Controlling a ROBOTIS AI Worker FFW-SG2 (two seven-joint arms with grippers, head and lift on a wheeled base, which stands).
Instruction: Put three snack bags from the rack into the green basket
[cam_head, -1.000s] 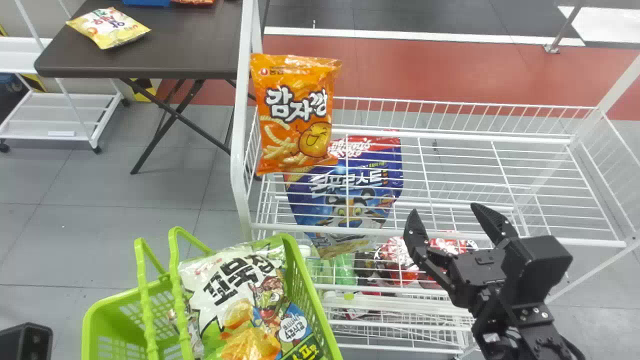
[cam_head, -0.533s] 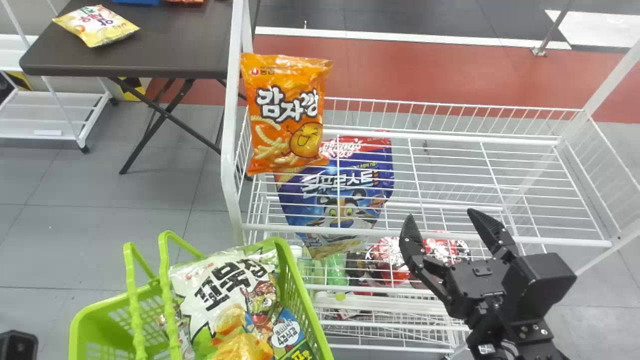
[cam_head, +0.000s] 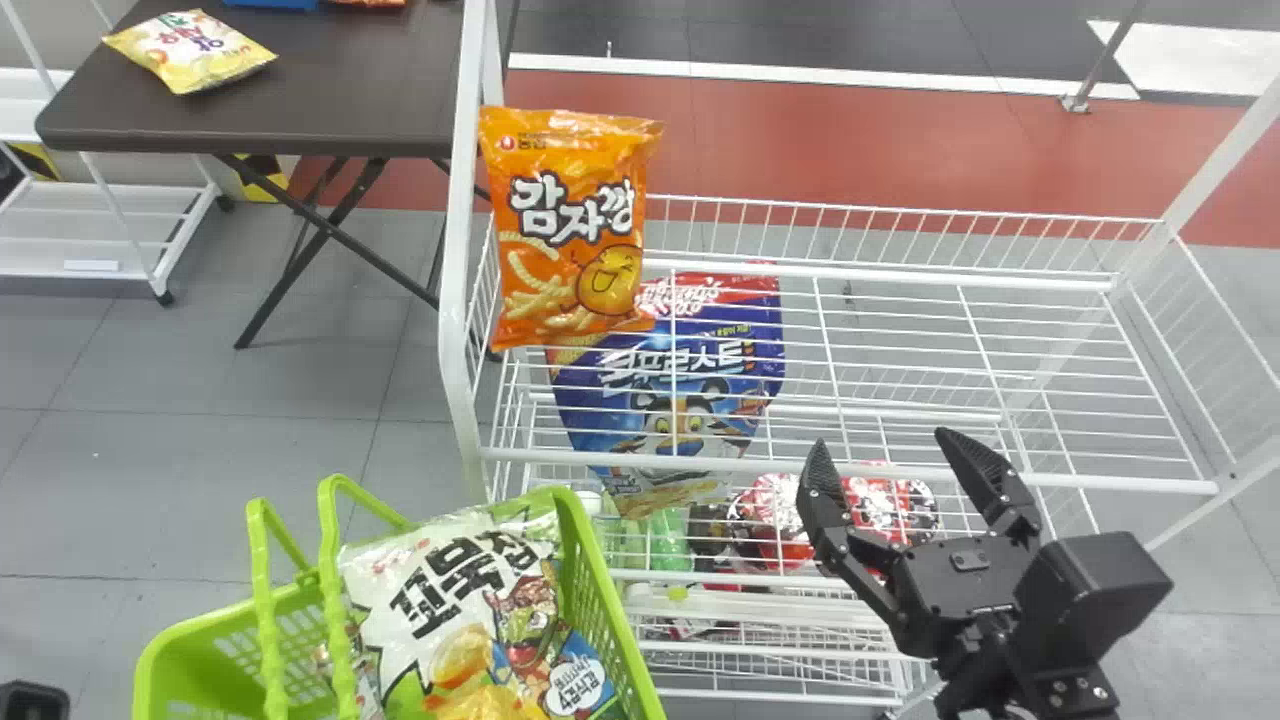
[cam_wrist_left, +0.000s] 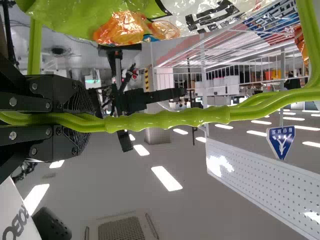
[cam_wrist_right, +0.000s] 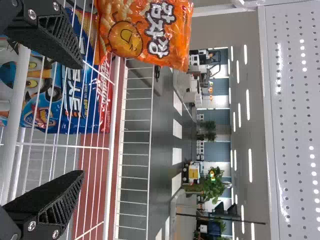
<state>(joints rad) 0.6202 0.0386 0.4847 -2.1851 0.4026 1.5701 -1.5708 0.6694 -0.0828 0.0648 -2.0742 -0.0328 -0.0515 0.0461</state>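
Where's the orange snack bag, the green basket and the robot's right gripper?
Orange snack bag (cam_head: 572, 228): head view, middle of its front.
Green basket (cam_head: 608, 598): head view, its rim on the side nearest the rack.
Right gripper (cam_head: 881, 439): head view, between its open fingertips.

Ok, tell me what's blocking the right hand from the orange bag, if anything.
Above the rack's front rail, nothing visible stands between the right hand and the orange bag; the blue pouch sits below the shelf wires.
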